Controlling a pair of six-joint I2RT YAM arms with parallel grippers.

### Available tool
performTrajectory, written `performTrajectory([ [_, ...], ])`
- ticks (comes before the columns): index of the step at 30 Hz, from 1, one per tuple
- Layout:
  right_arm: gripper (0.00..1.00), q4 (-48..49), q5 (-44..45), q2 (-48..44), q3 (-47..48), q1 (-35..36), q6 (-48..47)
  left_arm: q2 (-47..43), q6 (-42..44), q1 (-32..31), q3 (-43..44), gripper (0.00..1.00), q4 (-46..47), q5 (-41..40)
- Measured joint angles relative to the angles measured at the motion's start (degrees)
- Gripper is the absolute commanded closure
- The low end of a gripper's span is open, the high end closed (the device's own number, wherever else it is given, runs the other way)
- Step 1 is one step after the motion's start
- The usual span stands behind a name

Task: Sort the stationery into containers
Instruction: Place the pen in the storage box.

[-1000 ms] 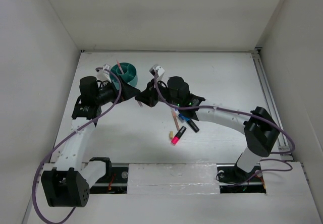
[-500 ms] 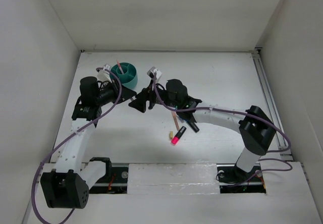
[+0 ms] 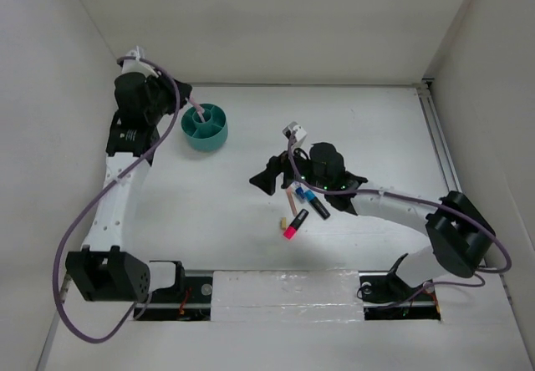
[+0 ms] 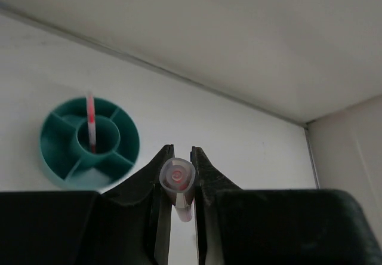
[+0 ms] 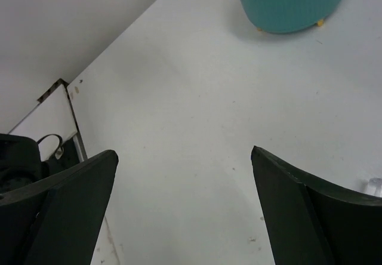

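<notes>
Left hand (image 4: 180, 153): clamped on salmon-pink pen (image 4: 178, 176), 10 o'clock of teal tub (image 3: 219, 130). Second pen (image 4: 91, 117) stands in the tub's central ring. Right hand (image 5: 182, 157): spread wide, empty. Pink highlighter (image 3: 293, 226): on counter (image 3: 376, 129), 4 o'clock of tub.

The tub (image 5: 292, 2) near the desk's far left corner looks like matt teal plastic with a smooth outer wall. The desk (image 5: 197, 128) is smooth, matt white, faintly specked. The left gripper (image 4: 179, 157) and right gripper (image 5: 183, 153) look like matt black plastic, and the pen (image 4: 177, 177) between the left fingers ends in glossy translucent plastic.
</notes>
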Motion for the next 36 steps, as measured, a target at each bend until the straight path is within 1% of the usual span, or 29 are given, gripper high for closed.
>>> performTrajectory([
  [2,0.00,-0.4,0.0,-2.0,-1.1,0.0,-0.2,3.8,0.5,0.3,3.4,1.00,2.7,-3.1],
  [6,0.00,-1.0,0.1,-6.1,-3.0,0.3,-0.7,11.9,3.5,0.2,6.8,1.00,7.6,-7.1],
  [11,0.00,-3.5,0.9,-11.4,-5.8,0.4,-1.8,19.1,7.5,-1.6,7.1,1.00,12.5,-9.7],
  [18,0.00,-9.0,3.6,-18.6,-7.8,0.7,-3.6,20.5,10.9,-2.0,2.3,1.00,20.2,-13.1],
  [23,0.00,-11.3,3.8,-21.6,-8.0,0.2,-4.4,23.3,12.2,-1.9,1.8,1.00,23.7,-13.4],
  [29,0.00,-13.1,3.8,-24.6,-9.4,-0.7,-4.8,28.5,13.1,-1.6,1.7,1.00,25.1,-12.8],
  [35,0.00,-15.2,3.8,-25.6,-9.8,-2.4,-5.1,30.5,13.8,-1.6,1.0,1.00,25.5,-13.3],
  [36,0.00,-15.3,3.8,-25.7,-9.8,-2.5,-5.2,30.6,14.0,-1.7,1.0,0.98,25.5,-13.4],
])
